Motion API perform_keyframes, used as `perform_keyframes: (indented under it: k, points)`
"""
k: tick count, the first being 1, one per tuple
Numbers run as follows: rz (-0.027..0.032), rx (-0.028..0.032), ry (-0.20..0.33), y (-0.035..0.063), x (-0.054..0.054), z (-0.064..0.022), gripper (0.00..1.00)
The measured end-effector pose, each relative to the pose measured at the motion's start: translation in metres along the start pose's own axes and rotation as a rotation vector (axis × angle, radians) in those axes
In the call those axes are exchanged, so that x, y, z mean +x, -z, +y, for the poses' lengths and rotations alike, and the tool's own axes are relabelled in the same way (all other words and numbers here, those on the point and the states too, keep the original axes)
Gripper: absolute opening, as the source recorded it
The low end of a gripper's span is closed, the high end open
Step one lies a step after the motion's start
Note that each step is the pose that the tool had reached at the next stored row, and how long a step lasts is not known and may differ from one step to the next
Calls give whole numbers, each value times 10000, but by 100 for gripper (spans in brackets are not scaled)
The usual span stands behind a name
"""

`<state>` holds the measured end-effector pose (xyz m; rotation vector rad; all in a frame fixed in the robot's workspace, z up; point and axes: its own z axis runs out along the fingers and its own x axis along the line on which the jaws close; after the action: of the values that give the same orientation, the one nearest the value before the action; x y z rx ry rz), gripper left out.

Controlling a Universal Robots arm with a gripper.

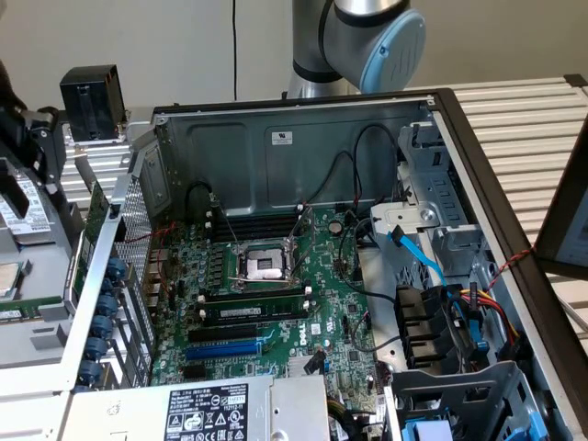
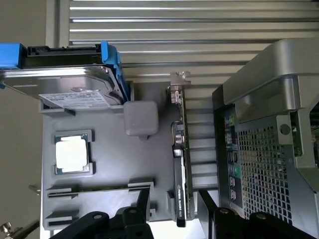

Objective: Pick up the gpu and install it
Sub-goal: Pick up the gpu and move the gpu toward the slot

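The gpu [image 2: 180, 172] stands on edge in a grey tray [image 2: 107, 169] beside the computer case. It is a short card with a black shroud, and its silver end bracket [image 2: 178, 88] is at the far end. My gripper [image 2: 176, 206] is open above the card's near end. One black finger [image 2: 143, 199] is on each side of the card, with a gap on both sides. In the exterior view the gpu [image 1: 96, 216] shows as a green edge at the left, outside the case. The green motherboard [image 1: 276, 303] lies inside the open case.
On the tray sit a hard drive [image 2: 70, 79] in blue rails, a CPU [image 2: 73, 153] and a grey block [image 2: 141, 118]. The case's perforated rear wall [image 2: 264, 169] stands close beside the card. Inside the case are memory sticks [image 1: 253, 310], cables [image 1: 441, 303] and a power supply [image 1: 202, 409].
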<state>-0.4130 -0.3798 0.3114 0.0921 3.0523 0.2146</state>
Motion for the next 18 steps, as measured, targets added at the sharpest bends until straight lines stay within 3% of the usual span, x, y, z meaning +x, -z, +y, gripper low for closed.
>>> perform_keyframes:
  k: [7, 16, 18]
  points:
    - [-188, -52, 18, -70, 4, -14, 51]
    - [-526, -84, 46, -174, 39, -48, 51]
    - [-557, -88, 50, -208, 46, -63, 51]
